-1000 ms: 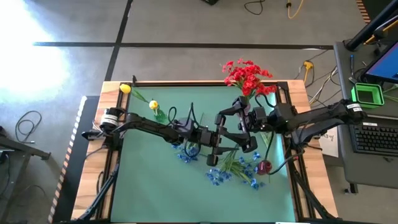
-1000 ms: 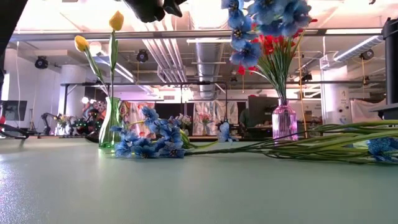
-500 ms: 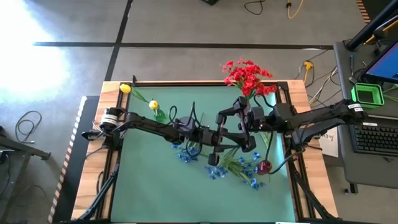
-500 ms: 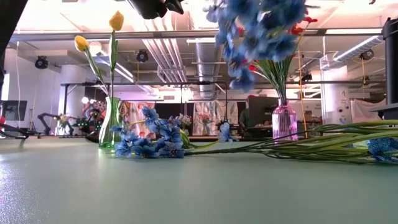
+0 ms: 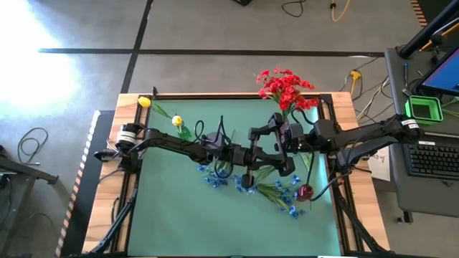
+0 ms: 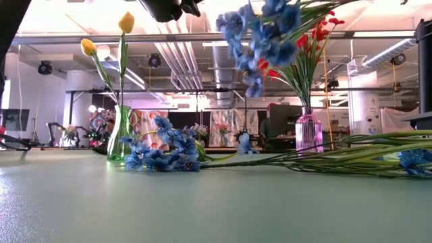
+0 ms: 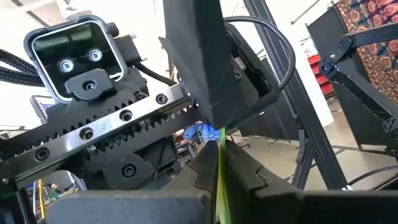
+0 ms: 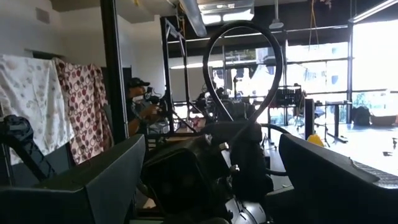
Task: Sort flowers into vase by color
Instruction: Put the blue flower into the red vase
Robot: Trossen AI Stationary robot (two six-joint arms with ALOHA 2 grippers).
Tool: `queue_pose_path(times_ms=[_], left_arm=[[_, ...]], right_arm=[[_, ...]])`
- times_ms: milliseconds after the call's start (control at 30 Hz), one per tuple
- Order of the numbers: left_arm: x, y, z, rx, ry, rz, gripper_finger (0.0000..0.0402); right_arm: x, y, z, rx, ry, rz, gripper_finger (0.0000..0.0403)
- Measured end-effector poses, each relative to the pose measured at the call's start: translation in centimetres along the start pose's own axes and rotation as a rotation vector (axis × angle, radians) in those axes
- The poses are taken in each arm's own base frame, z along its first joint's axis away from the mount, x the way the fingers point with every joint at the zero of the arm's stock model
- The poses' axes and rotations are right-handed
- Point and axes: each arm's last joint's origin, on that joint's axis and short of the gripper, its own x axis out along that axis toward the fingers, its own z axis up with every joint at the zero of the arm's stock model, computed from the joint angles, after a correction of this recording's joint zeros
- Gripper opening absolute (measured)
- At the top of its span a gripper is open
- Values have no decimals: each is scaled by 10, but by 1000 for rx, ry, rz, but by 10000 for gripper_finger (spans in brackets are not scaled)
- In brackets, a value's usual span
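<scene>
Left end effector [image 5: 249, 162] pinches a blue flower's stem [image 7: 221, 174] mid-table, facing the right end effector [image 5: 276, 147], spread wide.

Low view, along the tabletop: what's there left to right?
Green vase with yellow tulips → blue flower bunch lying on the table → pink vase with red flowers → long green stems lying flat.

Wooden-edged table [image 5: 129, 107], green mat [image 5: 172, 208]: loose blue-blossom flowers [image 5: 287, 195] beneath right claw [image 5: 276, 152]; green glass vase [image 6: 119, 135], pink glass vase [image 6: 308, 132].
</scene>
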Motion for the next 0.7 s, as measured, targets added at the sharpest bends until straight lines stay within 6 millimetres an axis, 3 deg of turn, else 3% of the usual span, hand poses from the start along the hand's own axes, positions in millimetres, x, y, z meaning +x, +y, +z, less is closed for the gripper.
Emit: queue_pose_path(times_ms=[333,700], left_arm=[[3,5,-2,0,45,-8,0],[8,14,3,20,58,-4,0]], right_arm=[[-4,-1,3,21,15,-26,364],[-7,0,17,334,27,-30,364]])
